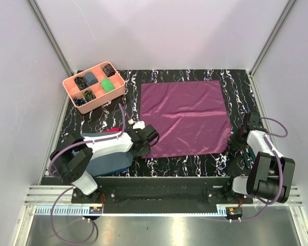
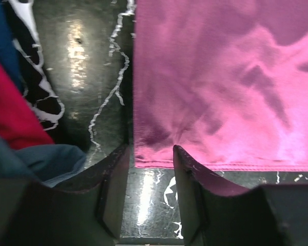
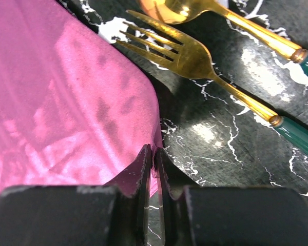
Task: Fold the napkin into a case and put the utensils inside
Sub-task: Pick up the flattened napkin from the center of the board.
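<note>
Slippage at the corners is the main worry, because the napkin (image 1: 185, 117) lies spread flat on the marbled worktop (image 1: 195, 164), no fold made, and looks thin and glossy. The right claw (image 3: 154, 154) has its jaws pressed together on the napkin's near-right corner, yet only a small tip of cloth sits between them, so a brisk lift may pull that tip free. The left claw (image 2: 150, 154) stands with its jaws apart, straddling the near-left corner, with nothing clamped. One finger sits over the cloth and the other over bare worktop, so if they shut off-centre they may catch only the hem, or miss it and push the corner into a crease. If the two corners then rise unevenly, the fold is likely to come out skewed and the case crooked. The utensils (image 3: 297, 136) are a second hazard: the fork (image 3: 195, 56) has its tines right at the napkin's edge, whether touching it I cannot tell, with the spoon (image 3: 170, 11) just beyond. Raising that edge could drag or flip the fork. Beside the left claw lie a slate-blue cloth (image 1: 110, 163) and a red cloth (image 2: 10, 107), near enough that a wide sweep of that arm might snag them.
</note>
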{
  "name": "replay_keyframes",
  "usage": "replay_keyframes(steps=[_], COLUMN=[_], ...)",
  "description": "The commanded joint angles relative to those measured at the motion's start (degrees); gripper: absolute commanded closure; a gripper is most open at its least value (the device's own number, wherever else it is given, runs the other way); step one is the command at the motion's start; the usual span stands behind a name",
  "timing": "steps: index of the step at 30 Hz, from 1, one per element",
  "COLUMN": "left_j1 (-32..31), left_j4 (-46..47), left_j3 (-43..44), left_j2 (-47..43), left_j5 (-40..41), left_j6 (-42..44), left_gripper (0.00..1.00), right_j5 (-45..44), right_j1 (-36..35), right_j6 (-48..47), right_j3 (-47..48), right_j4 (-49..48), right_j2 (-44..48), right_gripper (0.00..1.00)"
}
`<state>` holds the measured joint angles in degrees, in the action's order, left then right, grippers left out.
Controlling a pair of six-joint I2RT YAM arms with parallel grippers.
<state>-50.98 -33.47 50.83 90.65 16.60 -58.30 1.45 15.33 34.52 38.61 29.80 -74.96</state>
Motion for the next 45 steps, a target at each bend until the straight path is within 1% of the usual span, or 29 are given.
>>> replay_keyframes(steps=[1, 7, 11, 13, 14, 17, 20, 27, 28, 29, 31, 34, 37, 38, 40, 41, 42, 43, 45], left_j1=[-0.43, -1.05, -1.14, -1.22, -1.31, -1.49, -1.40, -1.49, -1.40, -1.49, -1.40, -1.49, -1.49, -1.49, -1.49, -1.49, -1.49, -1.49, -1.49], left_j4=[-2.30, -2.56, -2.47, -2.30, -2.12, -0.72, 0.95, 4.64, 4.91, 5.34, 5.26, 5.17, 5.09, 5.00, 5.61, 7.18, 7.54, 7.72, 6.85], left_j3=[2.43, 2.35, 2.26, 1.91, 1.73, 0.24, -0.90, -1.78, -1.87, -1.87, -1.79, -1.87, -1.00, -0.04, 0.32, 0.50, 0.59, 0.76, 1.20], left_j2=[0.23, 2.07, 3.47, 3.65, 3.57, 2.69, 1.99, 0.93, 0.93, 1.10, 1.19, -0.46, -3.53, -4.68, -8.62, -10.13, -11.36, -13.72, -14.97], left_j5=[3.53, 2.65, 2.56, 2.38, 2.38, 2.56, 2.30, 2.12, 2.03, 1.95, 2.12, 2.91, 4.14, 4.92, 5.72, 5.64, 5.55, 5.37, 5.46], left_j6=[-2.95, -3.92, -4.97, -5.50, -5.85, -6.38, -5.60, -2.87, -2.61, -2.34, -2.25, -1.29, 2.30, 4.67, 6.53, 9.32, 10.31, 11.01, 10.85], left_gripper=[0.57, 0.53, 0.54, 0.57, 0.62, 0.65, 0.65, 0.75, 0.81, 0.85, 0.99, 1.00, 1.00, 1.00, 1.00, 1.00, 1.00, 1.00, 1.00], right_j5=[2.06, 2.76, 2.59, 2.41, 2.33, 2.15, 1.80, 2.32, 2.50, 2.68, 3.12, 3.73, 5.05, 5.40, 6.28, 6.80, 8.03, 8.47, 9.70], right_j1=[0.14, 0.14, 0.14, 0.14, 0.14, 0.14, 0.14, 0.14, 0.14, 0.14, 0.14, 0.14, 0.14, 0.14, 0.14, 0.14, 0.14, 0.14, 0.14], right_j6=[-1.48, -1.65, -1.65, -1.56, -1.56, -1.48, -1.21, -0.69, -0.86, -0.86, -0.95, -1.47, -2.52, -2.88, -3.14, -3.32, -3.15, -2.62, -2.18], right_j3=[-0.11, -0.20, -0.38, -0.38, -0.38, -0.47, -0.73, -1.17, -1.17, -1.17, -1.26, -1.08, -0.47, -0.03, 1.46, 1.82, 2.08, 2.61, 3.31], right_j4=[-1.76, -2.20, -2.29, -2.29, -2.21, -2.29, -2.20, -2.20, -2.20, -2.20, -2.12, -2.20, -2.20, -1.94, -1.15, -0.98, -0.97, -0.97, -0.54], right_j2=[1.31, 1.31, 1.66, 2.01, 2.10, 2.53, 2.98, 4.21, 4.21, 4.21, 4.29, 4.56, 6.05, 6.75, 9.56, 10.87, 13.24, 14.22, 15.63], right_gripper=[0.88, 0.88, 0.88, 0.88, 0.88, 0.88, 0.88, 0.88, 0.88, 0.88, 0.89, 0.89, 0.91, 0.92, 0.92, 0.93, 0.93, 0.93, 0.94])
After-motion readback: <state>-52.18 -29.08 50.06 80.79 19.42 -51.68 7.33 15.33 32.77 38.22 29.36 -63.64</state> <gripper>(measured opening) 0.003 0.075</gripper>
